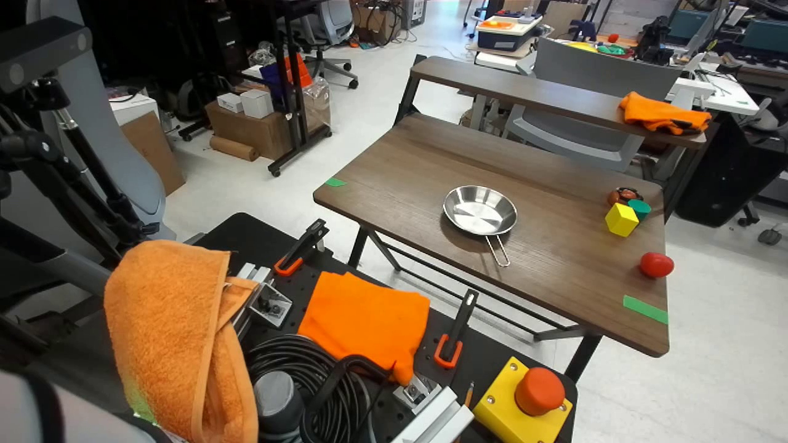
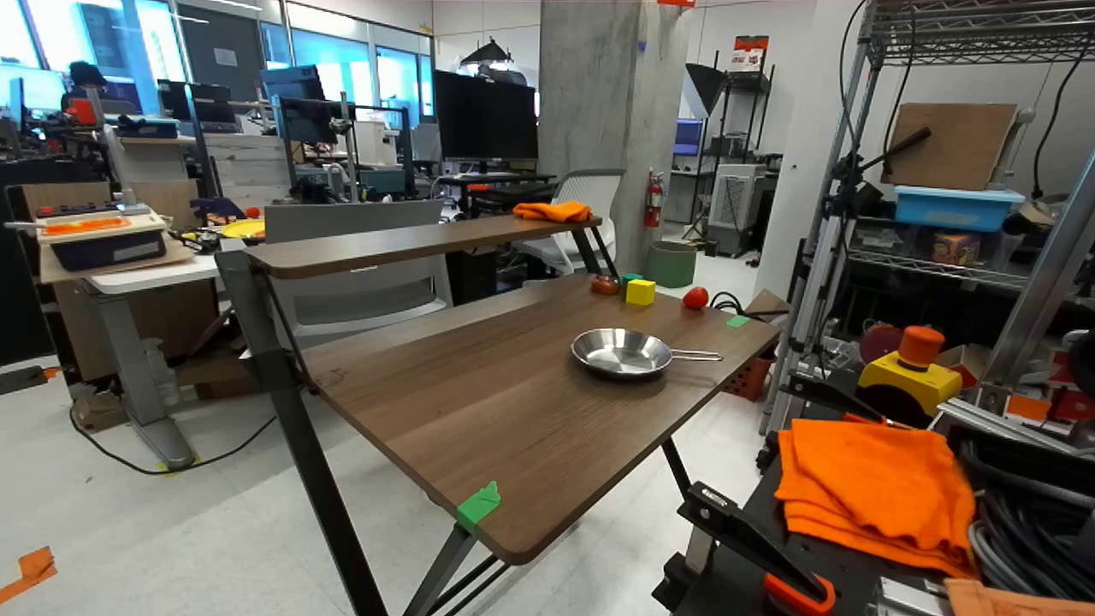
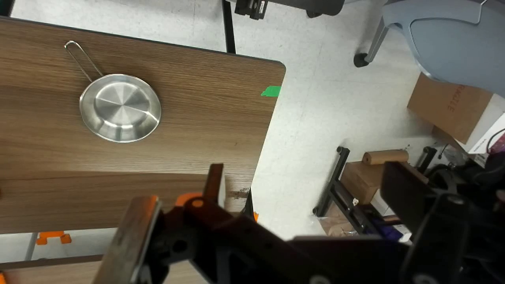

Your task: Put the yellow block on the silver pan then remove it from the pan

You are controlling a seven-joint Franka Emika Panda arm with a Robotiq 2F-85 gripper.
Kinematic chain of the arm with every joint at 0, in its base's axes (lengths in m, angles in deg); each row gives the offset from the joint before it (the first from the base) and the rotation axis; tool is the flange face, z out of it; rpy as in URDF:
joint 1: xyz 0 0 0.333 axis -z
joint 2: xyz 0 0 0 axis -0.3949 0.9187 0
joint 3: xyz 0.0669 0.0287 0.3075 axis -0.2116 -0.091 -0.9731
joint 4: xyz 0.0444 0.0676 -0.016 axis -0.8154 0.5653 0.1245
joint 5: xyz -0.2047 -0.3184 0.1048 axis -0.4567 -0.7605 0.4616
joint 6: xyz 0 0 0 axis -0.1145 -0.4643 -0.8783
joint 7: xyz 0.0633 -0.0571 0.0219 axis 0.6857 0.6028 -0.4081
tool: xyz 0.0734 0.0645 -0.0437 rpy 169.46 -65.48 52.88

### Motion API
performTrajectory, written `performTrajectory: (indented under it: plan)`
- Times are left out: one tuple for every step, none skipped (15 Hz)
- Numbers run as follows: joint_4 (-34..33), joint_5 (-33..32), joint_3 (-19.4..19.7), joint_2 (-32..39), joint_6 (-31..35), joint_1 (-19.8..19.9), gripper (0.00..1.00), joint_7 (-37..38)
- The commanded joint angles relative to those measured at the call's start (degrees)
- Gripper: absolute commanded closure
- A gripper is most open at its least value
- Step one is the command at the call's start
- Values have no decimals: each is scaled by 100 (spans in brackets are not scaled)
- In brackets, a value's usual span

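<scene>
The yellow block (image 1: 622, 219) rests on the brown table toward one end, and the same yellow block (image 2: 640, 292) stands well apart from the pan. A shiny silver pan (image 1: 480, 211) lies bare on the tabletop, its wire handle pointing to the long edge; the silver pan (image 2: 622, 352) has nothing in it. From above, the silver pan (image 3: 120, 108) shows at upper left of the wrist view, where the yellow block is out of view. My gripper (image 3: 305, 175) is wide open over the table's end, nothing between its fingers (image 3: 214, 183). Neither exterior view shows the gripper.
Beside the block are a green cup (image 1: 640, 209) and a brown-red round object (image 1: 625, 195). A red round object (image 1: 657, 264) lies near the table edge. A raised shelf (image 2: 411, 244) with an orange cloth (image 2: 553, 211) runs along the back.
</scene>
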Motion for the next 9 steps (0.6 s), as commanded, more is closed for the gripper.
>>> performTrajectory:
  plan:
    - [-19, 67, -96, 17, -34, 121, 0, -58]
    - [26, -23, -141, -29, 146, 163, 0, -85]
    - [57, -115, -207, -71, 466, 262, 0, -15]
    - [68, -153, -250, -70, 832, 359, 0, 110]
    - [-61, -140, -230, 56, 1019, 472, 0, 316]
    - [-189, -127, -176, 199, 1153, 581, 0, 470]
    - [-266, -132, -148, 278, 1271, 696, 0, 639]
    - [-359, -136, -118, 372, 1358, 823, 0, 806]
    - [-413, -159, -125, 438, 1519, 956, 0, 972]
